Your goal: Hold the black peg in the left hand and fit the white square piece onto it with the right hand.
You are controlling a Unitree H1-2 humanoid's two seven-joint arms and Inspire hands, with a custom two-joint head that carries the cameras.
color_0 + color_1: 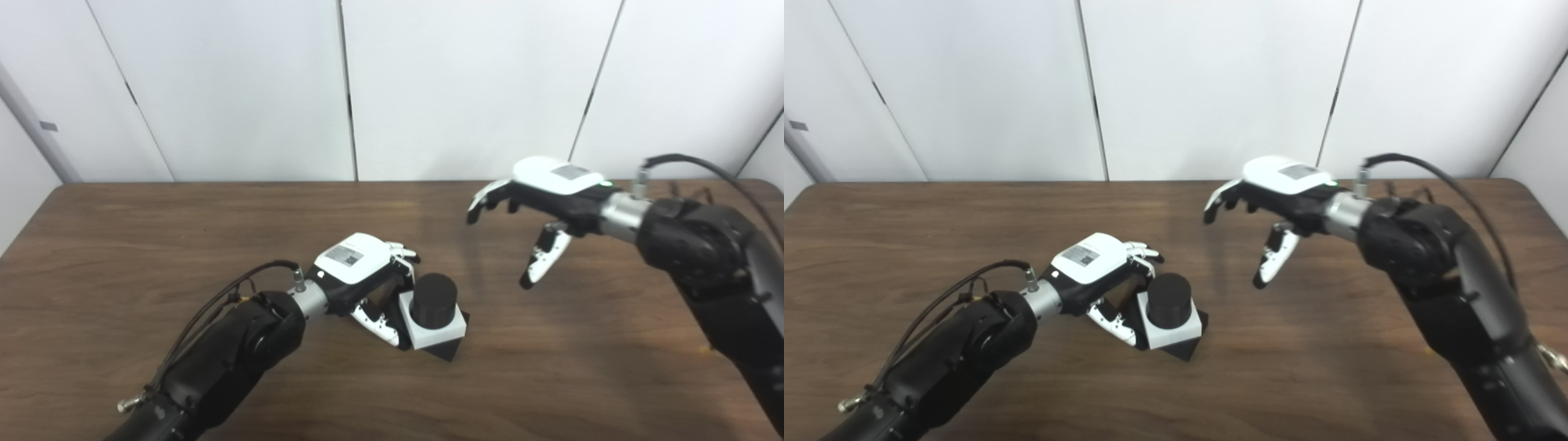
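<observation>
On the dark wooden surface, a little left of the middle, the black peg stands upright with the white square piece already seated around it like a collar; the peg's round top rises clear above the white block, and a black base shows beneath the white piece's near corner, resting on the wood. The left hand lies low against the left side of this assembly, its fingers curled round the far side and its thumb pressed along the near side of the white piece, so it is gripping the stack. The right hand hangs in the air to the right of the peg and well apart from it, palm down, fingers spread wide and bent downward, thumb pointing towards the surface, holding nothing. White wall panels stand behind the far edge.
</observation>
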